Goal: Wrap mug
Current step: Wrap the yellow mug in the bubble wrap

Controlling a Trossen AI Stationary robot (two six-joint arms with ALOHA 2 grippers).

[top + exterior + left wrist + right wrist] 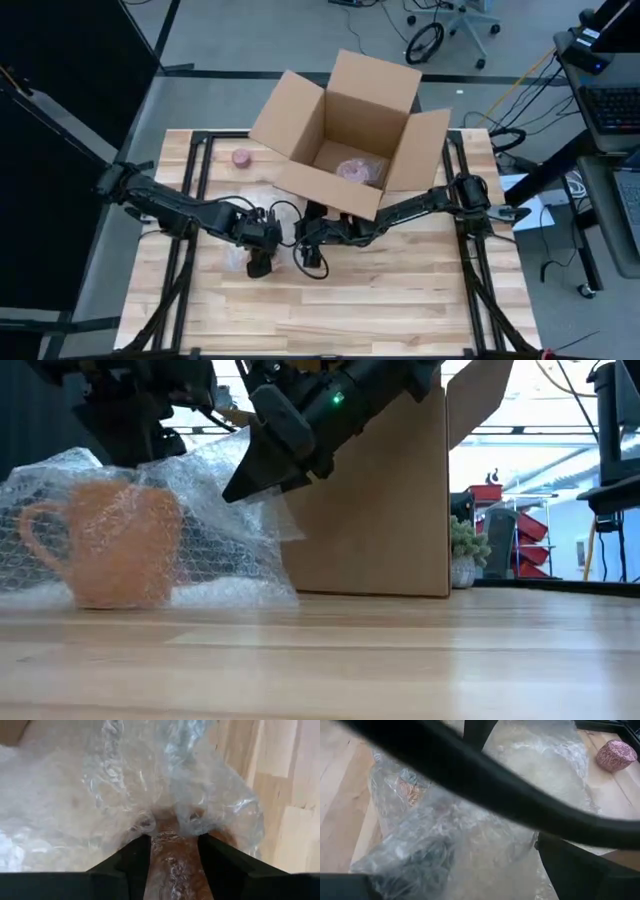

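Mug [118,546] standing upright on the table [400,300], orange, handle toward the side away from the box [345,130], draped in bubble wrap [215,535]. Located just in front of the box, off its front-left corner as seen from above.

Left gripper [174,851] directly over the mug, fingers [132,860] apart above the wrap-covered mug wall. Mug surface visible between the two fingers in the left wrist view.

Right gripper [312,238] just beside the left one, between the mug and the box's front wall, fingers pinching a raised fold of bubble wrap. Wrap lifted and bunched there, remainder spread over the table toward the box.

A black cable crossing the right wrist view, partly blocking sight of the wrap. Box's front flap overhanging the right arm.

A small pink wrapped item [241,157] resting on the table left of the box, well apart from the mug.

Box open, flaps spread, holding a pinkish bundle [358,169] in clear wrap on its floor.
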